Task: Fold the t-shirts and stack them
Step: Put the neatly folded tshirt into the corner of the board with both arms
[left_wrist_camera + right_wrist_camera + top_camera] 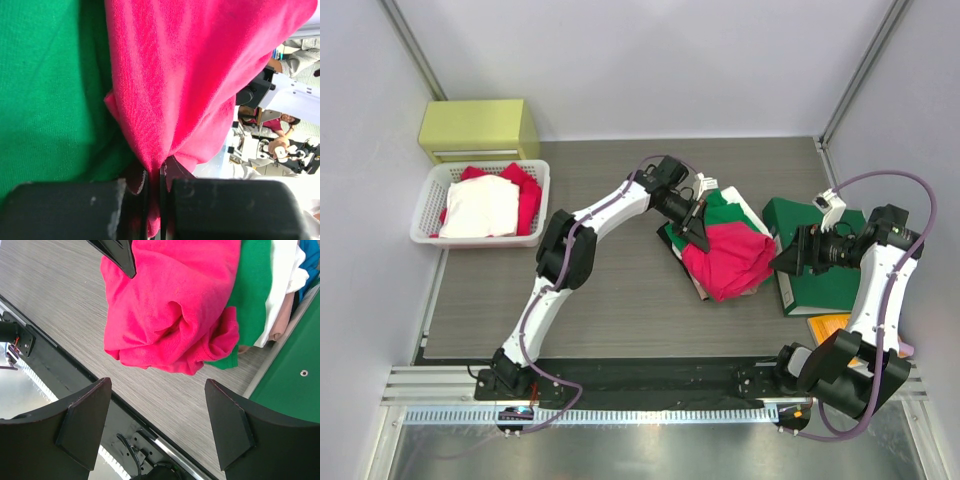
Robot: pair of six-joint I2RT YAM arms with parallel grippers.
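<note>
Pink-red shirt plain and bright; green shirt plain; beige shirt pale; folder dark green; desk grey wood-grain; basket white, holding white cloth and red cloth; box yellow-green; arms white with black joints; cables purple.

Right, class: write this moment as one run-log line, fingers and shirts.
left fingers shut on pink shirt | right fingers open, empty | pink shirt crumpled on green shirt | folding not yet done
</note>
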